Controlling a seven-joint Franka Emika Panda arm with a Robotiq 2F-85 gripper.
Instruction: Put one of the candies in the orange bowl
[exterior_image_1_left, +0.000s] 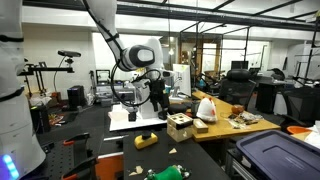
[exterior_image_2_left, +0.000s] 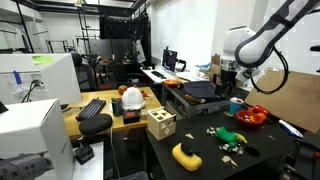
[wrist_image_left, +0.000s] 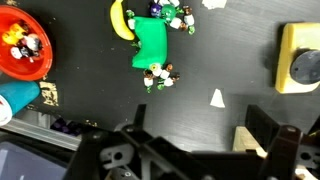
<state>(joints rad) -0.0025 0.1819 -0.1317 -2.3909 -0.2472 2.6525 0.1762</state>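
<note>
Along the wrist view from its left edge: the orange bowl sits in the upper corner and holds a few small pale and dark bits, too blurred for me to call them candies; just below it stands a blue cup; next lies a yellow banana-shaped toy, touching a green block; the lower candies are clustered just under that block, and the upper candies are scattered at its top edge; then a white scrap lies alone on the dark table; at the far edge is a yellow block with a black round piece on it. My gripper hangs above all this, fingers spread apart with nothing between them; an exterior view shows it raised over the table, away from the bowl.

I judge the step in hand to be the approach; no candy is picked yet. To do it well I would take the lower candies, since bare table lies around them on most sides; I would centre over one piece at the cluster's outer edge; turn the wrist so my fingers straddle that single piece and stay off the green block; come straight down; squeeze gently, for wrappers are likely to slip; lift clear first, then carry it across to the bowl, passing above the cup rather than beside it.
</note>
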